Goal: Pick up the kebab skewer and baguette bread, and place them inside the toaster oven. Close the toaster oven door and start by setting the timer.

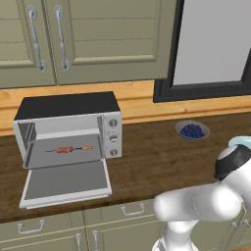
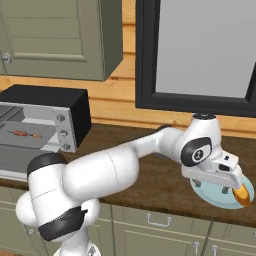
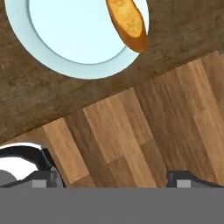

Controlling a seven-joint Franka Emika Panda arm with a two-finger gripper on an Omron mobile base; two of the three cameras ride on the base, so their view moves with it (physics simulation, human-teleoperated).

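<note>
With the kebab skewer [image 1: 69,149] already inside the toaster oven [image 1: 68,130] and its door [image 1: 66,183] down, I hold the released end effector [image 3: 114,178] above the baguette bread [image 3: 127,22] on its plate [image 3: 74,39] at the table's front edge; loading, closing and timing remain.

Materials: wood grain, brushed-looking metal, matt paint, smooth ceramic-like plate

surface [image 1: 162,162] dark brown wood, visible grain, matt; toaster oven [image 1: 68,130] silver-grey metal body, matt black top, grey metal-look knobs; toaster oven door [image 1: 66,184] grey glass panel in silver frame; plate [image 3: 74,39] pale blue, smooth, slight sheen; baguette bread [image 3: 127,22] golden speckled crust, rough-looking, browner at edges; floor [image 3: 144,131] wood planks, mixed tones; cabinets [image 1: 98,39] olive painted panels, matt, shiny metal handles; blueberry bowl [image 1: 192,130] grey, smooth.
</note>
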